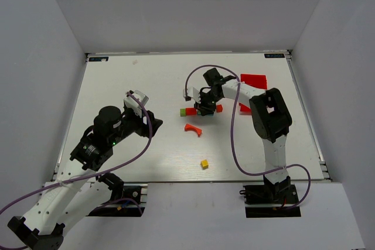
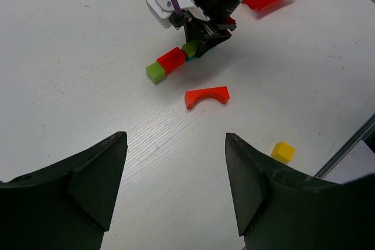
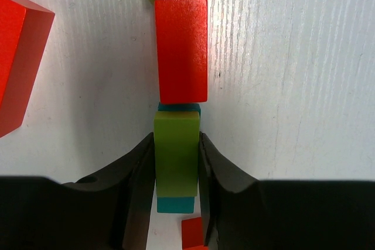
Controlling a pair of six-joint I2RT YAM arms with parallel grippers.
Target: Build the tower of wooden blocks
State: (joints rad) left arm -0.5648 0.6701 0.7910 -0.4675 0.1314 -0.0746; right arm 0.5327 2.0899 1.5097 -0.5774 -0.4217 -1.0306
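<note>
White table [image 1: 146, 80]; right hand [image 3: 176, 140] clamps green block [image 3: 176, 159] atop teal block [image 3: 174, 204]

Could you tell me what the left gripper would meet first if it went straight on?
Most likely the right gripper, ahead of the open left gripper; depth is unclear.

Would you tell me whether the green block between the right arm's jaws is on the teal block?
On it: the green block lies atop the teal block, whose ends show beyond both its ends.
</note>
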